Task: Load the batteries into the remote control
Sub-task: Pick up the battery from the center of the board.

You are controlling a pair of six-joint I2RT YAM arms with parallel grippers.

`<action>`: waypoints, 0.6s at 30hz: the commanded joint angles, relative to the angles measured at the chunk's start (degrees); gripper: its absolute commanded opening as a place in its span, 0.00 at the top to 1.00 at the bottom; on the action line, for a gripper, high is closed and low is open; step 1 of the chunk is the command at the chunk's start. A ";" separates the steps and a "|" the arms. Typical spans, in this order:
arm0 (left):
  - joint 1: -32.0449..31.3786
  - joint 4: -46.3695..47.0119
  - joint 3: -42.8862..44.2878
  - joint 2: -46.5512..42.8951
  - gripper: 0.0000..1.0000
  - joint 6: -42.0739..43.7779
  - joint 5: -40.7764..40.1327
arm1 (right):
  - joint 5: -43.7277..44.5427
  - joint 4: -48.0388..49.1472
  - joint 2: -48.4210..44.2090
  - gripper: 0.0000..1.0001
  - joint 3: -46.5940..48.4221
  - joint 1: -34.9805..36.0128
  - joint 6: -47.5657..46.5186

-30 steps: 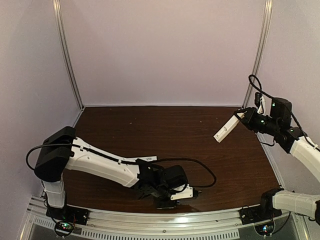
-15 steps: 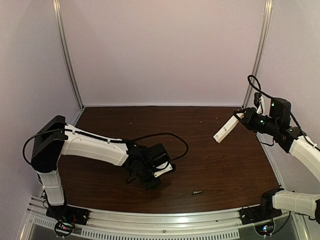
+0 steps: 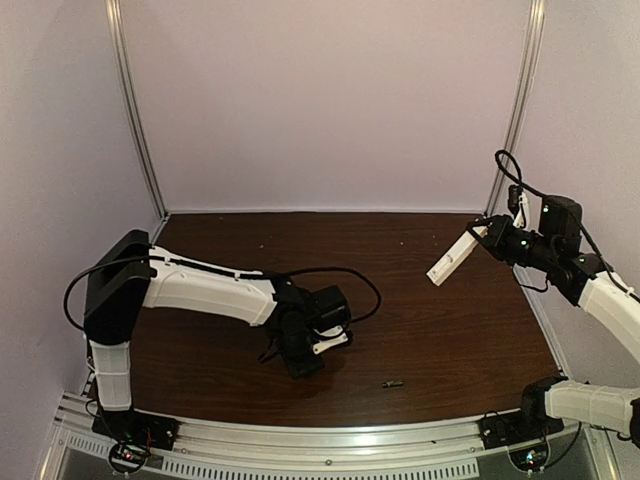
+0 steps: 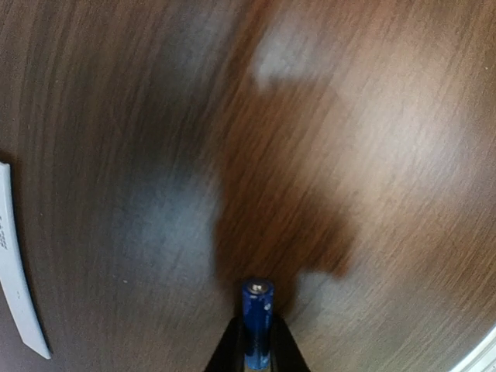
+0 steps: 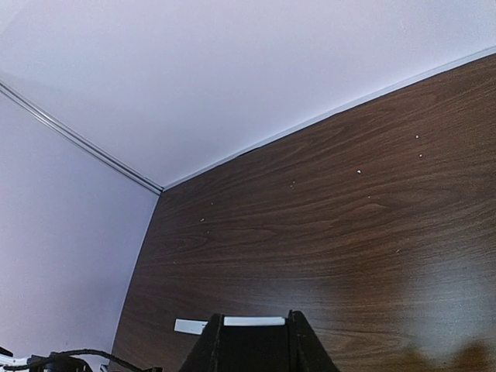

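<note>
Your left tool (image 4: pixel 256 353) pinches a battery (image 4: pixel 256 310); your right tool (image 3: pixel 487 236) grips the remote control (image 3: pixel 452 256); a second battery (image 3: pixel 392 383) lies right of the left tool.

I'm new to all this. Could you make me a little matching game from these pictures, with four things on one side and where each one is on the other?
Things:
1. remote
2. blue battery
3. dark little battery
4. thin white strip

Places:
A. lying loose on the table, near its front edge
B. pinched in the left gripper
C. held up off the table by the right gripper
D. flat on the table, at the left edge of the left wrist view

Pairs: 1-C, 2-B, 3-A, 4-D
</note>
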 commanded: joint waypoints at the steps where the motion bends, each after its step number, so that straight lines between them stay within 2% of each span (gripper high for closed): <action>1: 1.01 -2.17 0.48 2.34 0.95 0.38 0.19 | -2.63 0.34 -0.63 1.00 -0.06 -0.62 -0.57; 4: 2.71 1.01 0.56 -1.43 1.00 0.30 3.25 | -6.20 3.19 -0.52 1.00 -1.65 -0.67 0.82; 10: 4.14 15.50 -0.62 -16.49 1.00 1.35 8.10 | -16.43 17.14 -0.41 1.00 -8.34 0.69 9.83; 14: 4.12 28.41 -2.73 -23.83 1.00 0.62 10.59 | -15.98 18.73 -0.52 1.00 -9.23 4.18 11.54; 18: 3.63 35.80 -3.79 -25.74 1.00 1.07 11.22 | -13.58 20.32 -0.45 1.00 -9.80 8.71 14.33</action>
